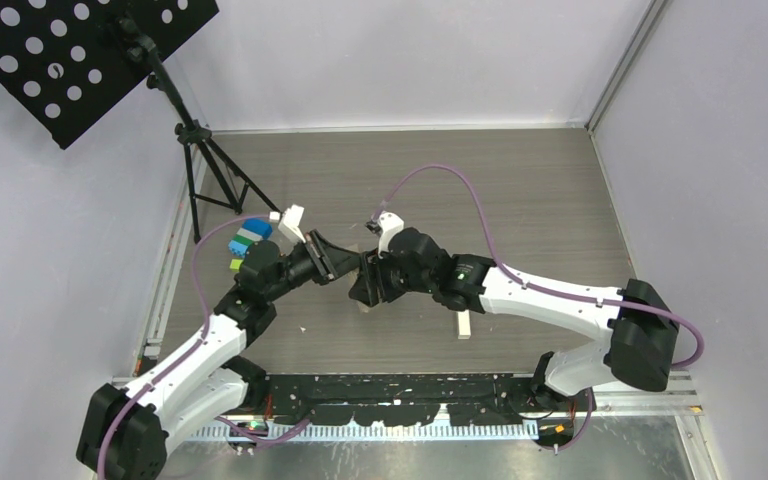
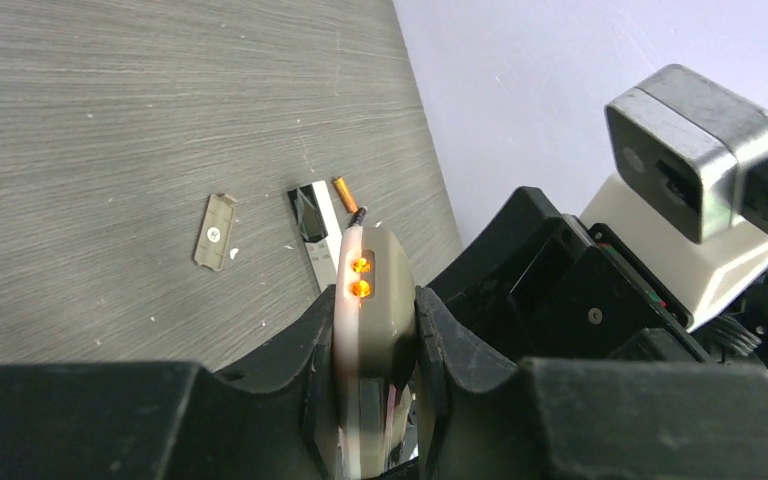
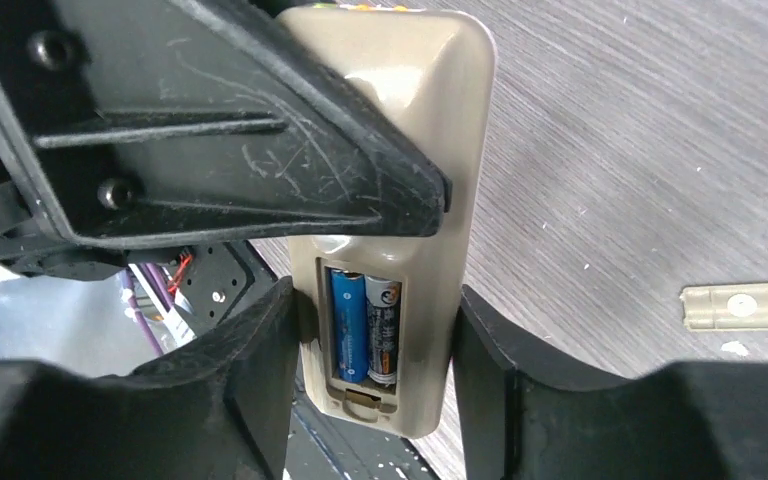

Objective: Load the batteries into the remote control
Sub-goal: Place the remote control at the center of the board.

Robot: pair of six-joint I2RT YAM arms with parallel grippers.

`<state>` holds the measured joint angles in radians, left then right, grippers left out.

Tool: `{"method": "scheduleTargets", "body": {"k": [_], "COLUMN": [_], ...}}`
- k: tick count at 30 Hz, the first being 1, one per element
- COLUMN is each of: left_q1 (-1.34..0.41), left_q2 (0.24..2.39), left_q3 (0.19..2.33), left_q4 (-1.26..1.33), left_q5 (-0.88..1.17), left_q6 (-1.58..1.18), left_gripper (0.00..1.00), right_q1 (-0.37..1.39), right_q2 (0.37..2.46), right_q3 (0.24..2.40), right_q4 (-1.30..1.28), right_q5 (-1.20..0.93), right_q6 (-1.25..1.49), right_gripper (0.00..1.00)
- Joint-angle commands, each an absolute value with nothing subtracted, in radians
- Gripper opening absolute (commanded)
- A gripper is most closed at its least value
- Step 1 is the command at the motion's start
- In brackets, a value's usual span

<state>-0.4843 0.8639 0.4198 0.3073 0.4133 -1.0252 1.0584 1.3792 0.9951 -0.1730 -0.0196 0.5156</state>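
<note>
The beige plastic remote control [image 3: 430, 110] is clenched in the left pincer [image 2: 375, 315] over the grey desk [image 3: 660, 150], with a blue battery [image 3: 348, 325] and a dark battery [image 3: 383, 330] seated in its open bay. The straddling right pincer [image 3: 372, 300] grips it too. Being uncovered, the cells could be jolted out if the remote is knocked.

Lower end of remote control [image 2: 370, 285] out of sight within left gripper [image 2: 377, 330]

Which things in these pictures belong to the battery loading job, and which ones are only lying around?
For the job: remote control, held by the left gripper; blue battery and black-and-silver battery in its open compartment; orange battery on the table; loose battery cover.

Only lying about: toy blocks; music stand; black-and-white flat piece beside the orange battery, purpose unclear.
</note>
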Motion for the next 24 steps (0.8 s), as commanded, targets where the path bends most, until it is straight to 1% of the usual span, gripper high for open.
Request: {"method": "scheduleTargets", "body": {"k": [1,2,3,5,8,10,13,16,20,24], "left_q1": [-0.486,-0.486,-0.486,-0.486,-0.484,-0.478,-0.469,-0.456,-0.434,-0.425], "left_q2": [0.848,0.843,0.834,0.811,0.76,0.73,0.7,0.706,0.76,0.822], "left_q3": [0.462,0.46,0.458,0.458,0.48,0.51,0.562,0.596,0.597,0.598], "left_q4": [0.303,0.289,0.267,0.194,0.005,-0.153,-0.384,-0.482,-0.465,-0.431], "left_q5": [0.397,0.388,0.374,0.324,0.196,0.102,-0.052,-0.113,-0.03,0.036], "left_q6": [-1.049,-1.048,-1.046,-1.04,-1.02,-1.008,-1.003,-0.992,-0.988,-0.995], "left_gripper": [0.13,0.21,0.31,0.5,0.71,0.8,0.88,0.91,0.91,0.9], "right_q1": [1.065,1.065,1.064,1.065,1.065,1.065,1.065,1.065,1.065,1.063], "right_q2": [1.411,1.412,1.415,1.415,1.419,1.433,1.466,1.506,1.572,1.67], "right_q3": [1.065,1.066,1.065,1.063,1.061,1.069,1.074,1.073,1.091,1.15], "right_q4": [-0.2,-0.208,-0.218,-0.246,-0.316,-0.382,-0.467,-0.524,-0.6,-0.663], "right_q5": [-0.005,-0.005,-0.005,-0.014,-0.045,-0.062,-0.067,-0.074,-0.082,-0.053], "right_q6": [0.468,0.455,0.44,0.395,0.309,0.261,0.223,0.188,0.093,0.01], "right_gripper": [0.39,0.32,0.25,0.19,0.17,0.17,0.17,0.18,0.25,0.28]}}
